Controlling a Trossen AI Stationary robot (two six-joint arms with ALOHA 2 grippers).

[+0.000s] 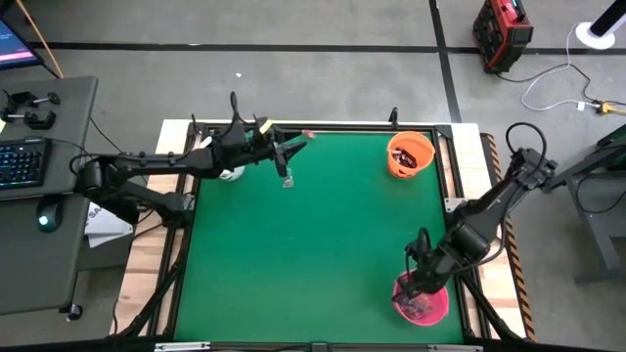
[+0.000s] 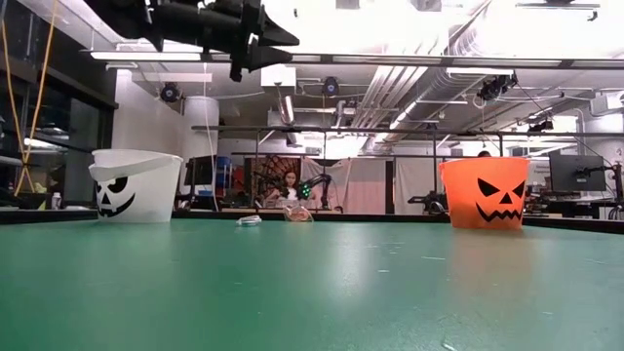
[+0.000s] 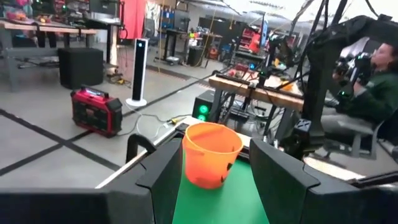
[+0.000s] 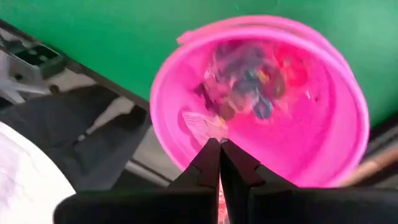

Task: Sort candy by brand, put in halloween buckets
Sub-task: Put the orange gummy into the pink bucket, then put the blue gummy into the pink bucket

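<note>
The halloween buckets stand on the green table: the white one (image 2: 136,185) at the far left, partly under my left arm; the orange one (image 1: 409,154) at the far right, with candy inside; the pink one (image 4: 261,93) at the near right, holding several wrapped candies (image 4: 249,74). My left gripper (image 1: 293,147) hangs open and level above the far edge, right of the white bucket, pointing at the orange bucket (image 3: 211,152). My right gripper (image 4: 219,144) is shut, pointing down over the pink bucket's (image 1: 423,305) rim. My right gripper's shut fingertips (image 4: 211,149) stand right above a pale wrapper (image 4: 200,121) inside the pink bucket. I cannot tell whether they touch or hold it.
A clear-wrapped candy (image 2: 251,221) lies on the table right of the white bucket, and another small one (image 2: 297,214) lies near the far edge. The middle and near left of the table are bare green. A person sits in the room behind the table.
</note>
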